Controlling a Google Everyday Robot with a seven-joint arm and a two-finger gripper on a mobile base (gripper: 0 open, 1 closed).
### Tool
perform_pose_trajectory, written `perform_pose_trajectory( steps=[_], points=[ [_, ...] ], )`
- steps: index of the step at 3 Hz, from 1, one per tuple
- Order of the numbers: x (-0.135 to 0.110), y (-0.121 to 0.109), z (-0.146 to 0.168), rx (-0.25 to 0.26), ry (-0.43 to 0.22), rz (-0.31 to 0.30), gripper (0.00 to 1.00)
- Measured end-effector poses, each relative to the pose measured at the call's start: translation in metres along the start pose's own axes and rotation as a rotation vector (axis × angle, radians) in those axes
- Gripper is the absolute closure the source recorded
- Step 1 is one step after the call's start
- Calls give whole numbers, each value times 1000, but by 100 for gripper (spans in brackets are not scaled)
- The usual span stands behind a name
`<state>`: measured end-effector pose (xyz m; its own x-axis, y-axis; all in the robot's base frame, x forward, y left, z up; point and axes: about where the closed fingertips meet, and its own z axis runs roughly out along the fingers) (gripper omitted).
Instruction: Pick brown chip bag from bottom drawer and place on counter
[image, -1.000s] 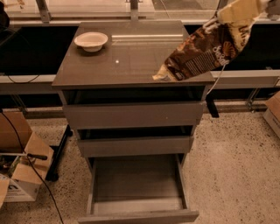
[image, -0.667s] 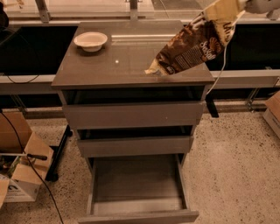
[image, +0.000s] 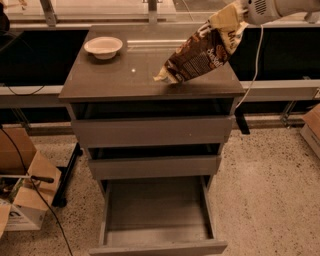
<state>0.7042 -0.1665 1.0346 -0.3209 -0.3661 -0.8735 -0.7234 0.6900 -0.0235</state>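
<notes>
Camera view: the hand (image: 230, 19) gripped the bag (image: 199, 54) by its top edge, tilted over the desk (image: 110, 80), with the low corner touching or just above it. The bag looked light, crinkly and crushable, so an edge hold suited it. The fingertips blended into the bag's cream rim, and the arm was cut off.

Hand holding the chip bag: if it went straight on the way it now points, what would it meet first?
The hand, shut on the brown chip bag, points down-left. Beyond the bag, it would probably meet the counter first, though depth is unclear.
</notes>
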Motion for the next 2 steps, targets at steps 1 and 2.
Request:
perform_pose_trajectory(
  steps=[1, 2],
  points=[
    [7, -21, 41, 18, -16, 14, 82],
    [8, -21, 48, 14, -15, 16, 62]
  ],
)
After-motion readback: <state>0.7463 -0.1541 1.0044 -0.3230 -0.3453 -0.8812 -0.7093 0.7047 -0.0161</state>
